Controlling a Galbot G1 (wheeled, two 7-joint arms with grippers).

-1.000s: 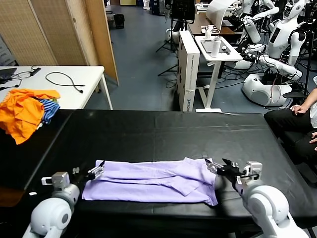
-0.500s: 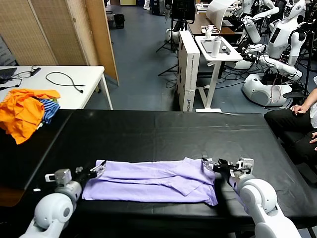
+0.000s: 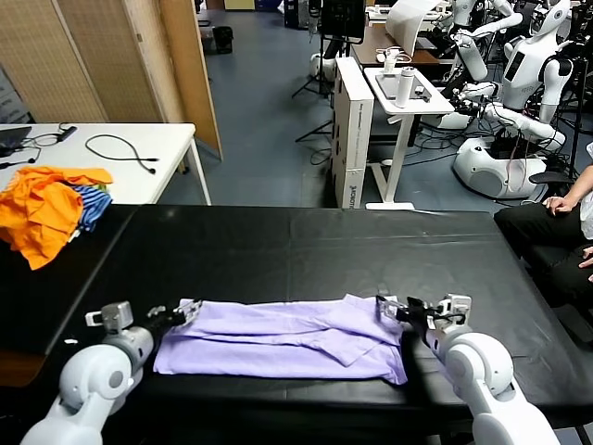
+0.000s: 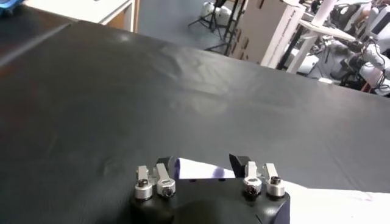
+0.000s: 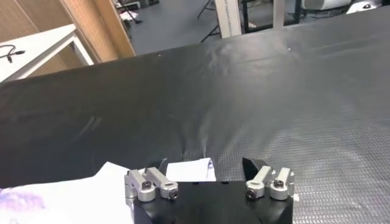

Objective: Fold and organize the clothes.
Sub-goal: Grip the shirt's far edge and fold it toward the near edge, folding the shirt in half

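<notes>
The clothes, one pale lavender T-shirt (image 3: 278, 338), lie folded into a long strip near the front of the black table (image 3: 306, 246). My left gripper (image 3: 188, 308) sits low at the strip's far left corner. In the left wrist view that gripper (image 4: 201, 163) is open, its jaws standing either side of the shirt corner (image 4: 195, 170). My right gripper (image 3: 387, 306) is at the far right corner. In the right wrist view it (image 5: 205, 165) is open wide, with the shirt corner (image 5: 189, 170) lying between the jaws nearer one finger.
A pile of orange garments (image 3: 42, 209) with a blue-striped one (image 3: 91, 204) lies at the table's far left. Behind stands a white table with a cable (image 3: 120, 148). A seated person (image 3: 547, 232) is off the table's right end.
The right gripper has lowered at the shirt's right corner. The left gripper's jaws have narrowed around the left corner. The shirt has not moved.
</notes>
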